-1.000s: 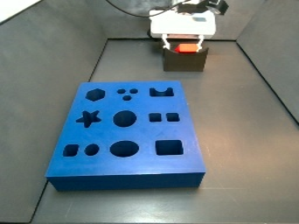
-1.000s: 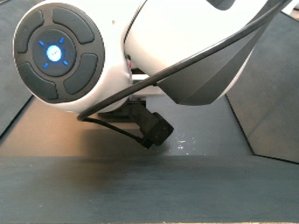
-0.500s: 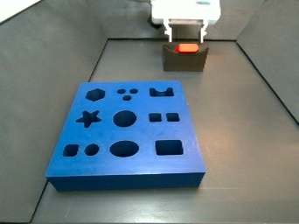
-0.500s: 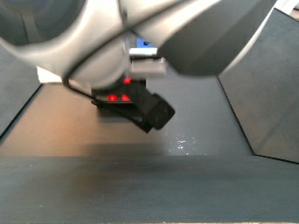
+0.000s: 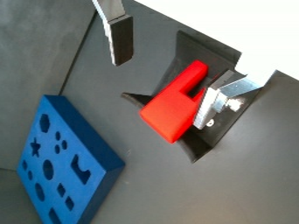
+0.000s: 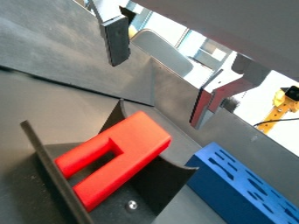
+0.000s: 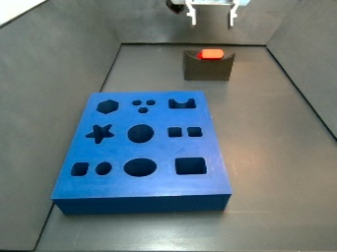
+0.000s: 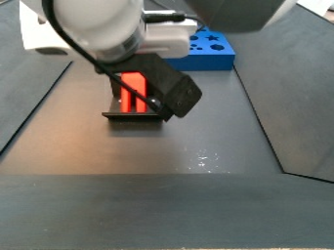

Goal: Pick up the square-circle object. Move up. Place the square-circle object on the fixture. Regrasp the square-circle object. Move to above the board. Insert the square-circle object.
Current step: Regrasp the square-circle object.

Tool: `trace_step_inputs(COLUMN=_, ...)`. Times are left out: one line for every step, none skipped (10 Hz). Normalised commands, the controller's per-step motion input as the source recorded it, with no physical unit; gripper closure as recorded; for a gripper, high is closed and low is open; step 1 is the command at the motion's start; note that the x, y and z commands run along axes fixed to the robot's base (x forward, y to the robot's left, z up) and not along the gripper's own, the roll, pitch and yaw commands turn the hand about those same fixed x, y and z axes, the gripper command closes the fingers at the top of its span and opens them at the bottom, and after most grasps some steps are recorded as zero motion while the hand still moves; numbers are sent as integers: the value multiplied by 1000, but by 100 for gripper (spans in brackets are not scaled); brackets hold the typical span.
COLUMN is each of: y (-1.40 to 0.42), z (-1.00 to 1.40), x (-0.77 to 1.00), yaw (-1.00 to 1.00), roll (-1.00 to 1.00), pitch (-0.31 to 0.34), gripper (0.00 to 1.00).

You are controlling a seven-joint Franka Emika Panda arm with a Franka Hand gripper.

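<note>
hand (image 7: 212, 12): 1 | square-circle object (image 5: 176, 103): 1 | fixture (image 7: 208, 67): 1 | board (image 7: 142, 151): 1

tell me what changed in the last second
The open gripper rose clear above the red object. The object stays resting in the fixture, as both wrist views show. The board has not moved.

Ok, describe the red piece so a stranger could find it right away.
Look past the big blue board to the small dark fixture near the back wall. The square-circle object rests in its notch, below the open gripper; it is the only red thing.
</note>
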Motion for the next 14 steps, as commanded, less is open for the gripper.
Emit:
trace_step_inputs(y=-1000, z=989, x=-86, yaw=6, roll=1000, pitch=58, gripper=0)
trace_step_inputs(y=-1000, z=992, x=-104, yaw=6, roll=1000, pitch=50, gripper=0)
trace_step_inputs(y=-1000, z=960, x=-133, yaw=5, roll=1000, pitch=38, gripper=0)
trace_step_inputs(y=-891, z=804, x=-116, yaw=5, roll=1000, pitch=34, gripper=0)
trace_step_inputs(y=-715, z=586, x=-81, yaw=5, roll=1000, pitch=33, gripper=0)
trace_step_inputs(y=-454, z=274, x=-42, yaw=5, roll=1000, pitch=32, gripper=0)
trace_step_inputs(y=-251, z=48, x=-19, yaw=5, roll=1000, pitch=30, gripper=0)
trace_step_inputs(y=-66, z=-9, x=0, yaw=5, roll=1000, pitch=29, gripper=0)
trace_step_inputs(y=-6, z=29, x=-6, yaw=5, roll=1000, pitch=31, gripper=0)
trace_step_inputs(y=-39, z=22, x=-10, yaw=7, roll=1000, pitch=27, gripper=0)
trace_step_inputs(y=-35, z=16, x=-14, yaw=8, roll=1000, pitch=23, gripper=0)
trace_step_inputs(y=-22, z=8, x=-17, yaw=9, roll=1000, pitch=17, gripper=0)
trace_step_inputs(y=-22, z=3, x=-14, yaw=10, roll=1000, pitch=13, gripper=0)
trace_step_inputs(y=-22, z=-1, x=-11, yaw=12, roll=1000, pitch=10, gripper=0)
